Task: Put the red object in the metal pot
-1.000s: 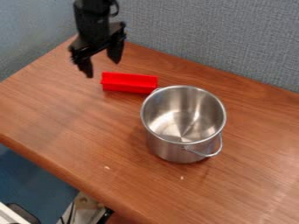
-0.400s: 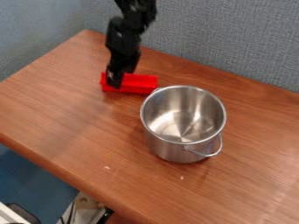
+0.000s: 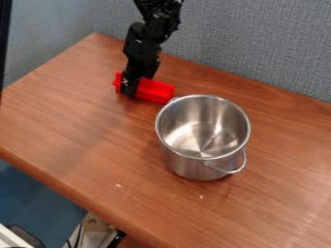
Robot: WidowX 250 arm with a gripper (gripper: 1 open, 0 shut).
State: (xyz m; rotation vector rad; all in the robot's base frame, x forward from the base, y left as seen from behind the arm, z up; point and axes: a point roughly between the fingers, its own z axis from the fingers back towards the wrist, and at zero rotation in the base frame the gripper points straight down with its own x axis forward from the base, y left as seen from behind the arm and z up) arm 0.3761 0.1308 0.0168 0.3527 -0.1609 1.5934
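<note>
Gripper (image 3: 130, 85) at the red block (image 3: 155, 91), fingers apart AFAICT. Block's on the table (image 3: 80, 129) behind the pot (image 3: 203, 128), not in. I've got grasp, lift, drop left.

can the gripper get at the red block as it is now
Probably yes: the gripper is already down at the red block, and the pot sits off beyond the block's other end.

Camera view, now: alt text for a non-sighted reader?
Black tool of a robot arm reaches down over a red block on a wooden table. Immediately beside the block stands an uncovered shiny metal pot, nothing inside, with a wire-like side handle. A gray textured panel stands behind.
</note>
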